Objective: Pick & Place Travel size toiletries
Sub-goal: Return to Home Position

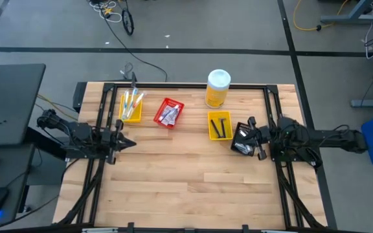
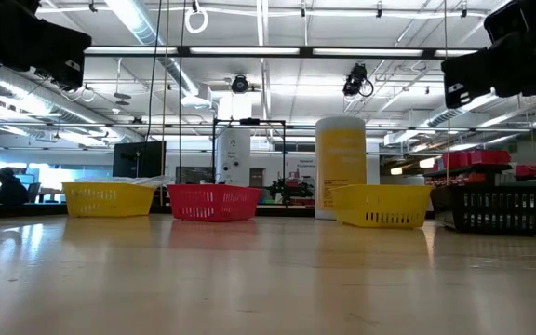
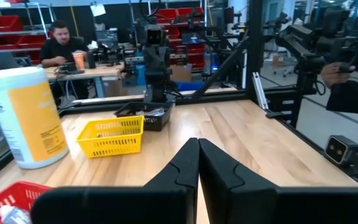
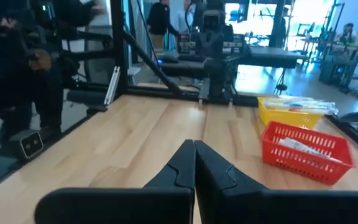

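Toiletries (image 1: 168, 116) lie sorted in the far baskets (image 1: 123, 116). Light, stiff, slick little things, I judge; best pinched mid-length. My left claw (image 3: 198, 145) and right claw (image 4: 194, 147) sit closed, empty, at the table's left and right sides.

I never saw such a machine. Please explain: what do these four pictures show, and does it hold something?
It is a two-armed robot at a wooden table. One picture looks down from above, one looks level across the table top, and two come from cameras on the wrists. The left gripper and the right gripper are both shut and hold nothing. On the table stand a yellow basket with toothbrushes, a red basket with white toiletries, a second yellow basket with dark items, a black basket and a big yellow bottle.
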Controlling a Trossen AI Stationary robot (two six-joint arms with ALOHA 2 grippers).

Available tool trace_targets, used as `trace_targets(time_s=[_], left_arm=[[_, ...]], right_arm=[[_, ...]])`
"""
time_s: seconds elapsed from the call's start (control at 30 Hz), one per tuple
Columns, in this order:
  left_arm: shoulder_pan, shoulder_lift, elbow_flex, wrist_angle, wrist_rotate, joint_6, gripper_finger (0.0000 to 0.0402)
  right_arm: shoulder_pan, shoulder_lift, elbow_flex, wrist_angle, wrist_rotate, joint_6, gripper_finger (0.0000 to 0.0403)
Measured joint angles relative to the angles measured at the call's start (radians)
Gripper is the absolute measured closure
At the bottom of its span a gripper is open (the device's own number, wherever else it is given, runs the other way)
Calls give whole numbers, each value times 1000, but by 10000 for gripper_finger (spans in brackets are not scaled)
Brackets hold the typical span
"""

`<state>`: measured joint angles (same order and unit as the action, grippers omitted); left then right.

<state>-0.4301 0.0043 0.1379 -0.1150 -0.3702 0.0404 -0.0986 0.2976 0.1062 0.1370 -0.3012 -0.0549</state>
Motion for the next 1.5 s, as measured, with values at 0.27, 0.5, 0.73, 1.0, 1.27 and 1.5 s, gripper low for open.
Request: trace_targets(time_s=[0.27, 0.5, 0.73, 1.0, 1.27, 1.5], left_arm=[[0, 0, 0, 0, 29, 1, 395], [0, 0, 0, 0, 45, -5, 386], [0, 0, -12, 16, 50, 1, 384], [0, 0, -97, 123, 63, -6, 384], [0, 5, -124, 172, 104, -19, 384], [0, 18, -126, 176, 97, -64, 384]], right_arm=[[0, -10, -84, 134, -9, -3, 400], [0, -10, -96, 147, -44, 37, 400], [0, -9, -96, 164, -41, 29, 400], [0, -9, -96, 160, -14, 29, 394], [0, -9, -96, 160, -14, 29, 392], [0, -9, -96, 159, -14, 29, 389]])
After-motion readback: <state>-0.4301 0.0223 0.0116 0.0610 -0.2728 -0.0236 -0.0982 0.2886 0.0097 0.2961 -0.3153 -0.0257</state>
